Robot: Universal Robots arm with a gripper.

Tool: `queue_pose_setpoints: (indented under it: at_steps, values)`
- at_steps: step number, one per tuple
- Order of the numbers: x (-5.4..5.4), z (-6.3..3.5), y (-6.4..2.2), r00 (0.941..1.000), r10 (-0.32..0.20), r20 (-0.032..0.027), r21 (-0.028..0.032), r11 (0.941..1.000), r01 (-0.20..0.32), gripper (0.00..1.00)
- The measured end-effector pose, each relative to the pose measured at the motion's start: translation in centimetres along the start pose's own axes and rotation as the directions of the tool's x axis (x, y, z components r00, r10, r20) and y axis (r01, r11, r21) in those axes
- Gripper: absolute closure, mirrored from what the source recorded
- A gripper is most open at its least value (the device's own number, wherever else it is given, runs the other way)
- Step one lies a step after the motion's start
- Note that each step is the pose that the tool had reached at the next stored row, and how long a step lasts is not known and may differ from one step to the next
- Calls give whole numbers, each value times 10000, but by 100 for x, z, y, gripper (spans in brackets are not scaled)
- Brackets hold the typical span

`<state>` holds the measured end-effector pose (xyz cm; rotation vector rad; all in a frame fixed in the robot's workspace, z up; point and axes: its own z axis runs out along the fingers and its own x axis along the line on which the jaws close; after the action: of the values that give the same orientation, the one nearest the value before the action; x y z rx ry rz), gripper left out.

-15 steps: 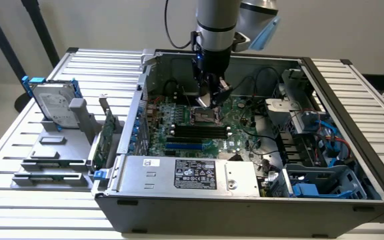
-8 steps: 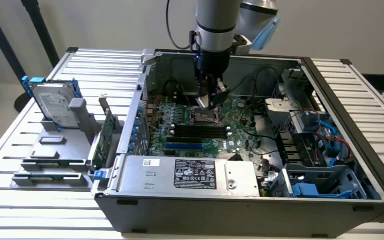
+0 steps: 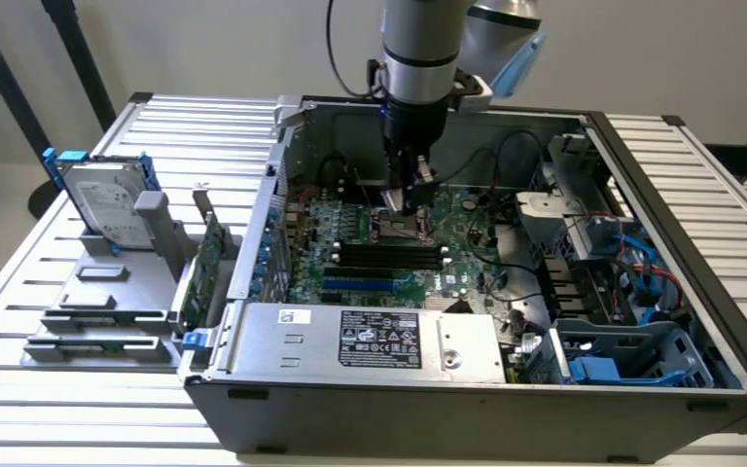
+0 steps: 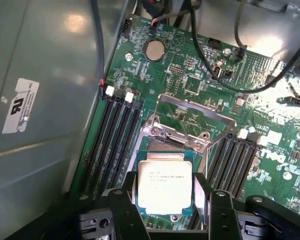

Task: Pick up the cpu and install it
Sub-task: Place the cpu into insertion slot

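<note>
Jaws grip cpu (image 4: pixel 165 185) by opposite edges, just over socket (image 4: pixel 166 134). Advised: keep it level, square to frame, pressing nothing.

One open grey sheet-metal computer case (image 3: pixel 478 418) holds one green motherboard (image 4: pixel 200 65), one boxy silver power supply (image 3: pixel 373 341), one round silver coin battery (image 4: pixel 154 49) and one small square cpu (image 4: pixel 165 182) with a pale silver-grey metal top, flanked by the two black fingers (image 4: pixel 130 192) of one gripper (image 4: pixel 167 200). Two banks of long black memory slots (image 4: pixel 112 145) lie inside the case (slots per bank too crowded to count). Outside the case, on the exterior view's left, stand one rectangular silver hard drive (image 3: pixel 104 202) with blue rails and one upright green expansion card (image 3: pixel 205 268).
</note>
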<state>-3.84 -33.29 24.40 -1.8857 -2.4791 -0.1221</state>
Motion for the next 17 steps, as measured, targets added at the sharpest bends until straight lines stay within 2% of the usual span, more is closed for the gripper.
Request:
queue_pose_setpoints:
  at_steps: [5,9,13,17]
  values:
    - [-2,19,-1,9963,861,26,0,9963,-861,45]
    - [-3,35,-2,9878,1553,49,-14,9879,-1553,45]
    - [-4,55,-3,9740,2264,71,-53,9740,-2263,45]
    - [-7,93,-5,9553,2956,92,-107,9553,-2955,45]
